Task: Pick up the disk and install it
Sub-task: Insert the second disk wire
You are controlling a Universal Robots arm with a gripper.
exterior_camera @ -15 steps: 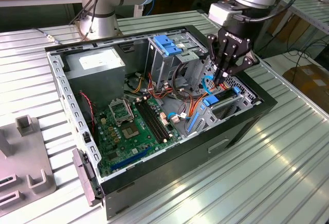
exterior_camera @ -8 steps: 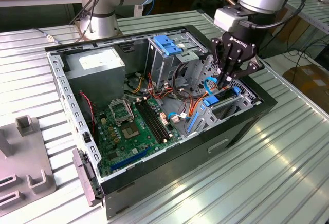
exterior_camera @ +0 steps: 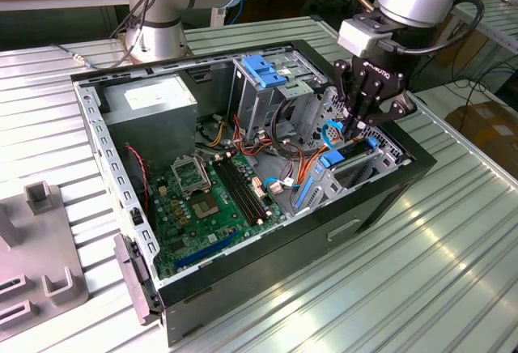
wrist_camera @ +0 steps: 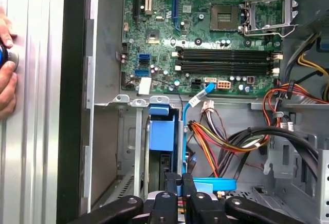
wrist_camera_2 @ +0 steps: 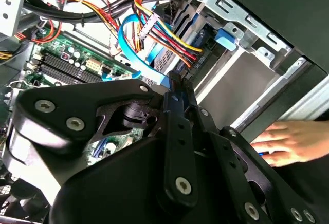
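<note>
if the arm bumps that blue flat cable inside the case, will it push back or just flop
Likely it just flops: the blue flat cable is thin and already hangs in a loose curve. It probably weighs little, but its plug at the motherboard could tug loose.

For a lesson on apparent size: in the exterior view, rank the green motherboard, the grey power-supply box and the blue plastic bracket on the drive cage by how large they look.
1. Green motherboard
2. Grey power-supply box
3. Blue plastic bracket

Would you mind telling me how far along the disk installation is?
Pickup looks done: the disk stands on edge in the drive bay of the open computer case. Not in hand: the gripper is right above it. Whether it is fully seated cannot be told.
</note>
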